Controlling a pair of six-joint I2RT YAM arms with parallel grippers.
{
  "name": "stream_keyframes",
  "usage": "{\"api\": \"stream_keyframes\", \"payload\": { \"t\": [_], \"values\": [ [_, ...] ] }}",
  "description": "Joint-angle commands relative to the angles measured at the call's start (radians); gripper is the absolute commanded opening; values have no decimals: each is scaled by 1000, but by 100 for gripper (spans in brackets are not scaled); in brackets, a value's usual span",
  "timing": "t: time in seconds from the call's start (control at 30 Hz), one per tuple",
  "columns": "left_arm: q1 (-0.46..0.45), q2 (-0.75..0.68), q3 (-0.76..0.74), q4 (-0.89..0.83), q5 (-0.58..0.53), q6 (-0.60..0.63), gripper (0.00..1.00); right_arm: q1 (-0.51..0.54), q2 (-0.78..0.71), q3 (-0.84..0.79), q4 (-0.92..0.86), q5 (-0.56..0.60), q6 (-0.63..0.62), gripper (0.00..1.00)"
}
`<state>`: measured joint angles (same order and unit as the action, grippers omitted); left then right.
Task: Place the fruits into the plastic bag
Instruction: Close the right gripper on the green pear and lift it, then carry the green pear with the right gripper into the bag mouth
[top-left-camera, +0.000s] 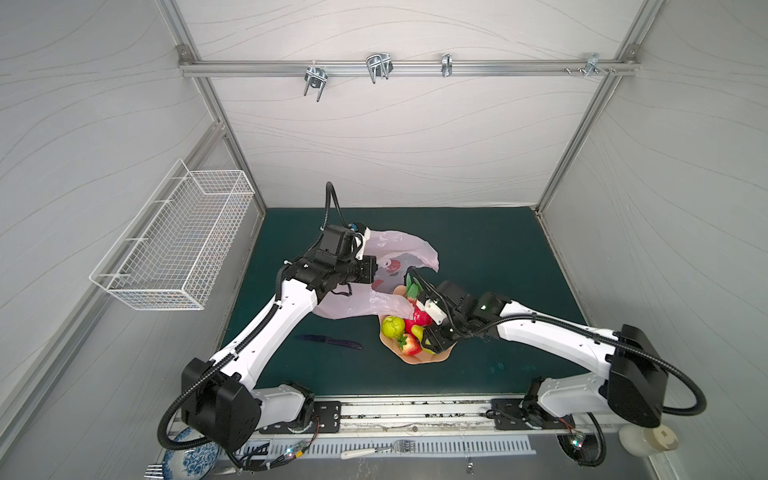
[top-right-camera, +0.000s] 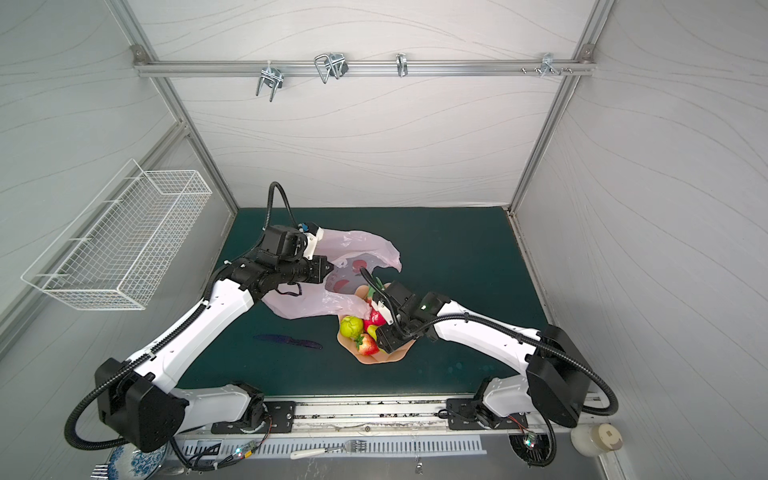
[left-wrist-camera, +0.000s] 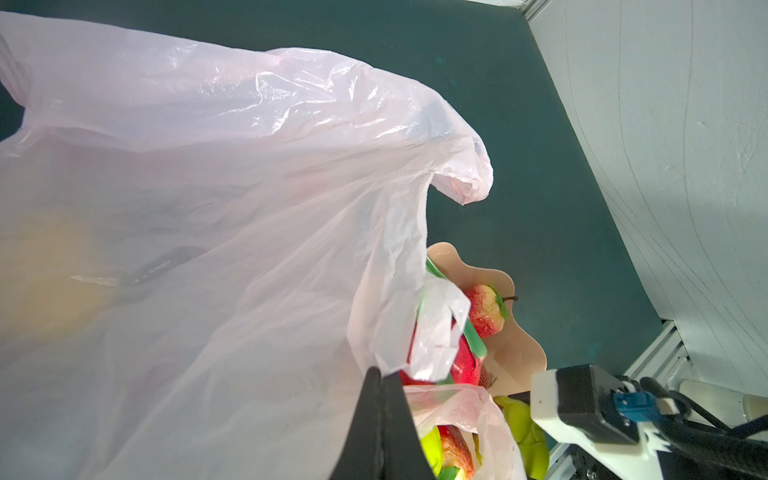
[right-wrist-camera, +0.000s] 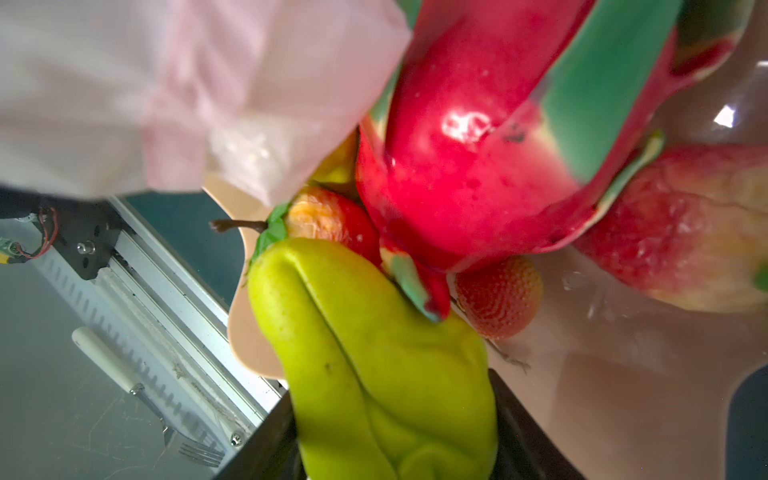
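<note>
My left fingers (left-wrist-camera: 370, 415) pinched shut on the plastic bag (top-left-camera: 399, 245) rim, beside the bowl (top-left-camera: 432, 358) on the worktop (top-left-camera: 478, 249). My right fingers (right-wrist-camera: 270, 440) closed round a green fruit (right-wrist-camera: 374, 374) in the bowl. The dragon fruit (right-wrist-camera: 457, 166) and a strawberry (top-left-camera: 409, 345) lay there too: most loading left, I judged

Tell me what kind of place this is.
Likely a lab robot cell: aluminium frame around white panels, two arms bolted to a rail, toy fruits in a bowl on a green mat.
</note>
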<state>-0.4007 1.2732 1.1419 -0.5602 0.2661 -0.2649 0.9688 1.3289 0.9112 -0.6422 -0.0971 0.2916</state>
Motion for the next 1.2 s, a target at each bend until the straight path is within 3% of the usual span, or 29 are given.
{"api": "stream_keyframes", "payload": {
  "t": [0.0, 0.57, 0.87, 1.17],
  "values": [
    [4, -17, 4, 16, 13, 12, 0, 5, -55, 13, -64, 21, 8, 43],
    [2, -21, 10, 24, 31, 0, 0, -39, -158, 60, -129, 40, 40, 39],
    [2, -16, 21, 33, 32, -10, 0, -140, -153, 73, -75, -65, 36, 37],
    [-4, -5, 45, 43, 54, -16, 0, -198, -31, 130, -9, -156, 25, 34]
  ]
}}
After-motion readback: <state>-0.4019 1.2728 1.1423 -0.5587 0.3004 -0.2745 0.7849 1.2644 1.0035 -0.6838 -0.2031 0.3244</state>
